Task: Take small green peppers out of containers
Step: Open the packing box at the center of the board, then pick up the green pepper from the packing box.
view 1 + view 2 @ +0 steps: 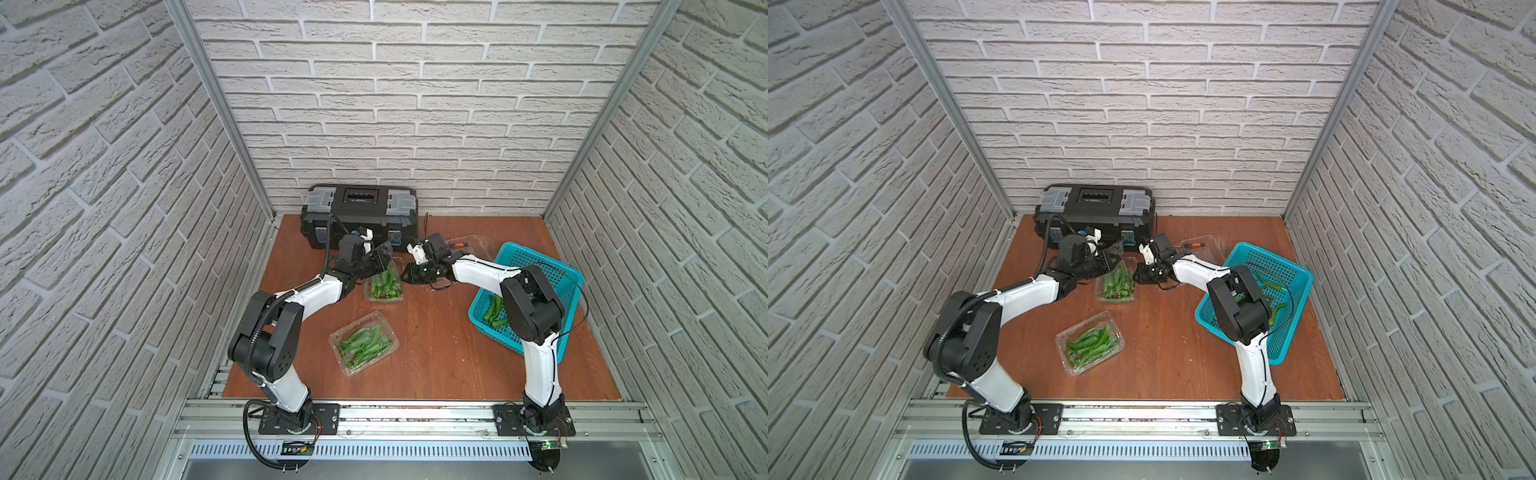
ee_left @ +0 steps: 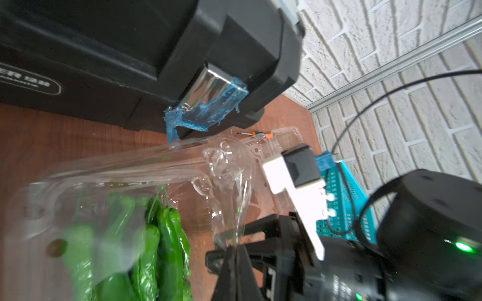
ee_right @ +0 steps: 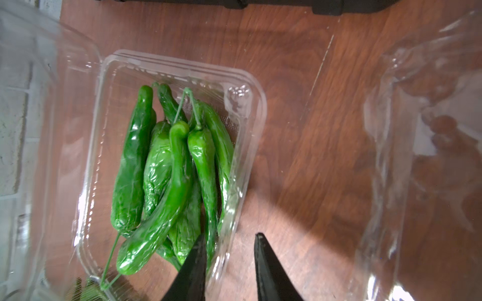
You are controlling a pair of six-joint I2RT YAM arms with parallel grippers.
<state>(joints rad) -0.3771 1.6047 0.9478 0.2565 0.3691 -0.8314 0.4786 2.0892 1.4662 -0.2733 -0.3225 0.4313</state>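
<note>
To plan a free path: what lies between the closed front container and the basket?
Nothing stands there. Only bare table runs between the container and the basket, as both top views show.

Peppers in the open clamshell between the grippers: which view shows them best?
Right wrist: it looks straight down into the open clamshell, and the peppers are sharp and almost wholly in view. Both top views show them small, between the arms. Left wrist shows them partly blurred behind the raised lid.
</note>
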